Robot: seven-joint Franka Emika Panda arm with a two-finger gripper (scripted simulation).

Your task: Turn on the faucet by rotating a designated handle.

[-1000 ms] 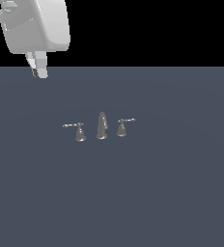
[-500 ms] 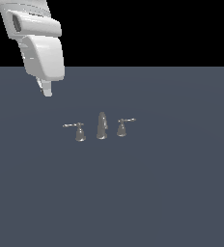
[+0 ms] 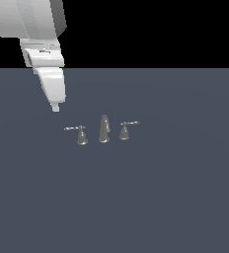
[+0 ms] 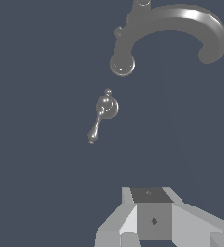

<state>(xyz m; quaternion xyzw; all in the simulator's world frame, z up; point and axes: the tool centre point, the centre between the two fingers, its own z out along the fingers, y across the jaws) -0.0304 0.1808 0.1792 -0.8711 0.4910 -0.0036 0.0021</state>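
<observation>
Hanging above the grey floor (image 3: 175, 197) on the exterior view's left, gripper (image 3: 56, 106) lower and nearer the faucet (image 3: 104, 129) than half a second ago, though not yet touching it. Fingertips seen as one pale tip there; open or clenched, cannot tell. Wrist view no help: only grey finger blocks (image 4: 155, 221) at the edge. Standing just beside the spout (image 3: 104, 128), on the exterior view's left, handle (image 3: 80, 134) with lever pointing away from it, unmoved since the earlier frame. Beyond the spout, twin handle (image 3: 125, 130), also as before. From the wrist: handle (image 4: 102, 113) clear, curved spout (image 4: 167, 34) past it.
</observation>
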